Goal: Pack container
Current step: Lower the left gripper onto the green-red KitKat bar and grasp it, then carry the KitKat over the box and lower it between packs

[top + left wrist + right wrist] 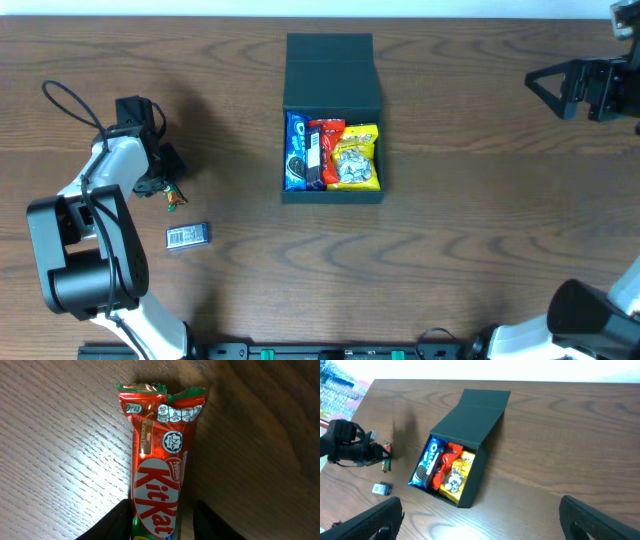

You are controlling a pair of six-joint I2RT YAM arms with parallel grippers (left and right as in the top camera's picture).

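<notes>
The container [333,197] is a dark box in the middle of the table, its lid [330,68] hinged open to the far side. It holds a blue Oreo packet [296,150], a red packet [325,148] and a yellow packet [357,156]. It also shows in the right wrist view [475,477]. My left gripper [160,530] is low over the table at the left, its fingers open on either side of a red KitKat bar [161,470] that lies on the wood. Its right finger stands apart from the bar. My right gripper [480,520] is open and empty, high at the far right [550,88].
A small silver-blue packet [187,236] lies on the table in front of the left arm, also visible in the right wrist view [382,488]. The KitKat's end pokes out beside the left gripper in the overhead view [174,198]. A black cable [70,100] loops behind the left arm.
</notes>
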